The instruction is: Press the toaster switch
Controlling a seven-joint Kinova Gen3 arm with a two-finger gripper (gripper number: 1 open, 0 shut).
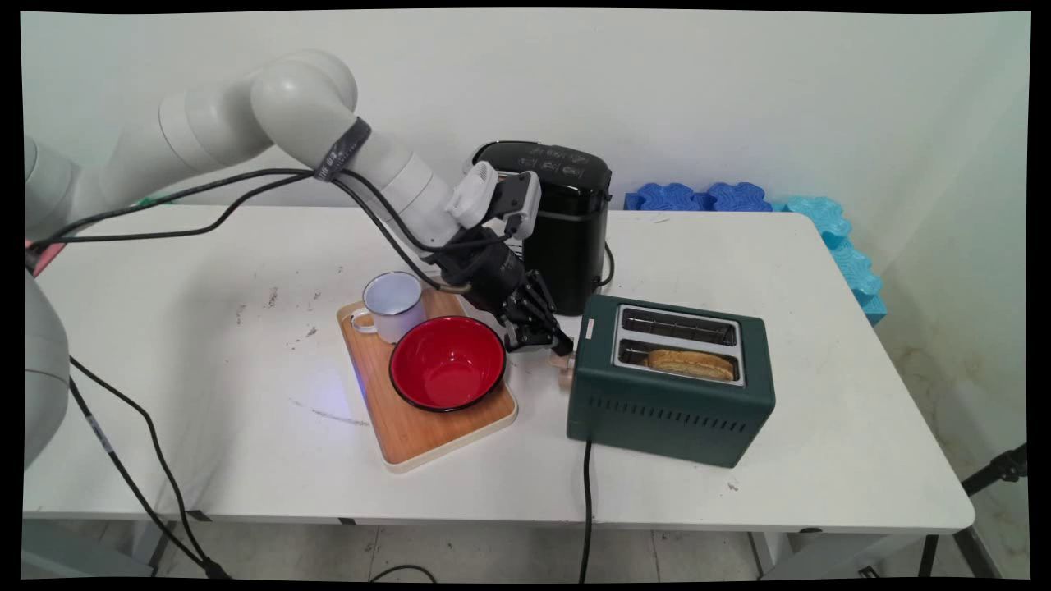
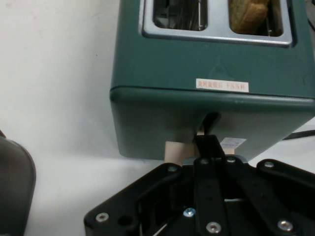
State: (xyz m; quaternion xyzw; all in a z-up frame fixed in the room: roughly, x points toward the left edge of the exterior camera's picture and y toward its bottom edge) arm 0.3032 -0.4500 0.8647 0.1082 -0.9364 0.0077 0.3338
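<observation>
A dark green toaster [image 1: 669, 402] stands on the white table right of centre, with a slice of bread [image 1: 690, 362] in its near slot and the far slot empty. My gripper [image 1: 558, 341] is at the toaster's left end, fingers shut together, tips on the beige lever knob [image 1: 563, 367]. In the hand view the toaster [image 2: 197, 59] fills the top. My gripper [image 2: 209, 141] reaches into the lever slot beside the beige knob [image 2: 173, 150]. The bread [image 2: 251, 14] shows at the upper right.
A wooden tray [image 1: 427, 435] just left of my gripper carries a red bowl [image 1: 447, 363] and a white enamel mug [image 1: 394, 305]. A black appliance [image 1: 566, 222] stands right behind the hand. The toaster's cord [image 1: 586, 509] runs over the front edge. Blue foam pieces [image 1: 698, 197] line the back right.
</observation>
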